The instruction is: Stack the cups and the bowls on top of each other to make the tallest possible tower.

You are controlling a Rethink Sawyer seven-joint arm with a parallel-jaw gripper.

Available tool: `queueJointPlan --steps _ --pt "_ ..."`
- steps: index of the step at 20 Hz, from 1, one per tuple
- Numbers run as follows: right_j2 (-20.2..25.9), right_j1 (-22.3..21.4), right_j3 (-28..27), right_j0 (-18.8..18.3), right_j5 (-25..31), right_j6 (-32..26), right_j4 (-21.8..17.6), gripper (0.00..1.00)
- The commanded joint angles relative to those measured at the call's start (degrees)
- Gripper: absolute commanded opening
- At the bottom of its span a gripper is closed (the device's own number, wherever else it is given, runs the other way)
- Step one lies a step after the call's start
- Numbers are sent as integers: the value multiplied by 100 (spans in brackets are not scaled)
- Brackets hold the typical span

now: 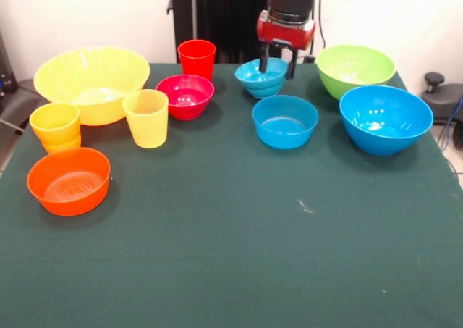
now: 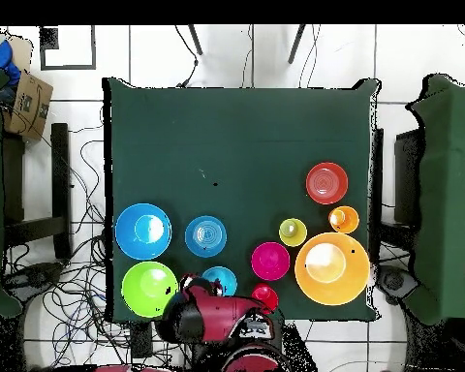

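My gripper is open at the table's far side, straddling the right rim of a small light-blue bowl, one finger inside and one outside. In the overhead view the arm hides the gripper; that bowl peeks out beside it. A mid-size blue bowl, a large blue bowl and a lime green bowl stand apart to the right. To the left stand a red cup, magenta bowl, yellow cup, large yellow bowl, orange-yellow cup and shallow orange bowl.
The green cloth table stretches bare from the bowls to its near edge. In the overhead view, other tables stand at both sides, with cables on the floor and a cardboard box at top left.
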Motion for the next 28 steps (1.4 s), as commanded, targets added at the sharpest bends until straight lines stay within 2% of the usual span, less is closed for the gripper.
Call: queueJointPlan --steps 1,4,5,20,22,24,28 --pt "637 -148 -405 -17 660 291 -81 100" --pt "554 -131 -412 54 597 336 -88 100" --pt "529 -125 -416 69 587 346 -86 0" --pt "364 -68 -414 231 334 461 -43 0" --pt "377 -60 -409 241 337 479 -27 0" --pt "311 -91 -441 380 609 423 43 0" --pt "372 36 -429 365 477 471 27 0"
